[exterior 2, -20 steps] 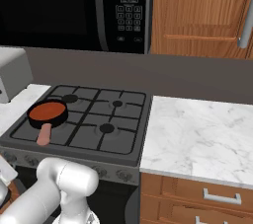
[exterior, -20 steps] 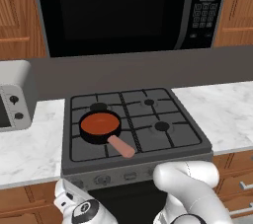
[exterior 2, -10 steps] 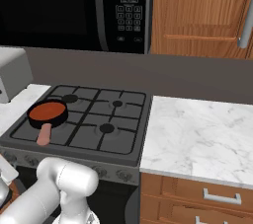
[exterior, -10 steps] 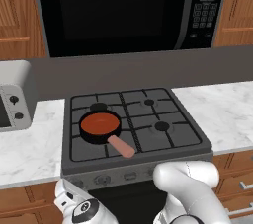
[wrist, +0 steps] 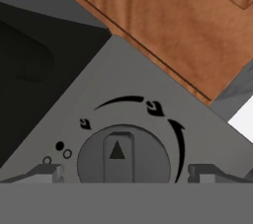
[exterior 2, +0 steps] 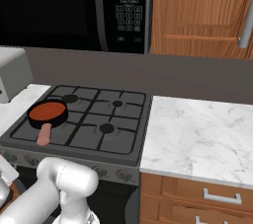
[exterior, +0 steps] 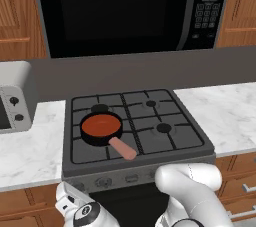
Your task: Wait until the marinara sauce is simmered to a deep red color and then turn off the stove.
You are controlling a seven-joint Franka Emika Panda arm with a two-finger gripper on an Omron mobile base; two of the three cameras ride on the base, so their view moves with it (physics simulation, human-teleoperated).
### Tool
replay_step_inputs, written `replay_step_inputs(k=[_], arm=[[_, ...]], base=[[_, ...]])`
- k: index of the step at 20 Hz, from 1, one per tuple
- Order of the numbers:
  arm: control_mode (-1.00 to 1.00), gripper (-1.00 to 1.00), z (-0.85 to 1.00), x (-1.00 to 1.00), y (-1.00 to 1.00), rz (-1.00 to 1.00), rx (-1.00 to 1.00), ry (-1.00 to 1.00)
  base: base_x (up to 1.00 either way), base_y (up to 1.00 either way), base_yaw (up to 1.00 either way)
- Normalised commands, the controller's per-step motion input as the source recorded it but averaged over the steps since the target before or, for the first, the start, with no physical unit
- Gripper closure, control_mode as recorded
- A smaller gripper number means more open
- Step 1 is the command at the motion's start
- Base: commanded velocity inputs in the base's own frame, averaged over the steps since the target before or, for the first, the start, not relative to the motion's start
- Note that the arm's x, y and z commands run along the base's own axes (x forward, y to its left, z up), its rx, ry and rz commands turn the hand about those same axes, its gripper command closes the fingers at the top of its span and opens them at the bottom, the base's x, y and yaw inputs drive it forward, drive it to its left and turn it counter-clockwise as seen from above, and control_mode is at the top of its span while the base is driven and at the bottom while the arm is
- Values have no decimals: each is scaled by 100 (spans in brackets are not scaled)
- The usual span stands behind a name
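Note:
The marinara sauce (exterior: 101, 125) is a flat orange-red disc in a small black pan with a pinkish handle (exterior: 122, 148). The pan sits on the front left burner of the stove (exterior: 165, 143). The sauce (exterior 2: 47, 110) looks darker red-brown in the right base view. My gripper (wrist: 126, 172) is open, one fingertip (wrist: 47, 172) on each side of a round grey knob (wrist: 123, 159) on the stove's front panel, not touching it. The knob's pointer faces the top of the hand view. My hand (exterior: 70, 202) hangs low before the stove's front left corner.
A black microwave (exterior: 125, 6) hangs above the stove. A silver toaster oven (exterior: 12, 103) stands on the left counter. White marble counter (exterior 2: 197, 134) runs to the right, with wooden drawers (exterior 2: 197, 198) under it and wooden cabinets (exterior 2: 197, 11) above.

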Motion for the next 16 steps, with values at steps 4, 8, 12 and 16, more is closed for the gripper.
replay_step_inputs(k=[4, 8, 12, 16], arm=[[-100, -100, 0, 0, 0, 0, 0, 0], [-100, -100, 0, 0, 0, 0, 0, 0], [-100, -100, 0, 0, 0, 0, 0, 0], [-100, -100, 0, 0, 0, 0, 0, 0]], base=[[0, 0, 0], [0, 0, 0], [0, 0, 0], [0, 0, 0]])
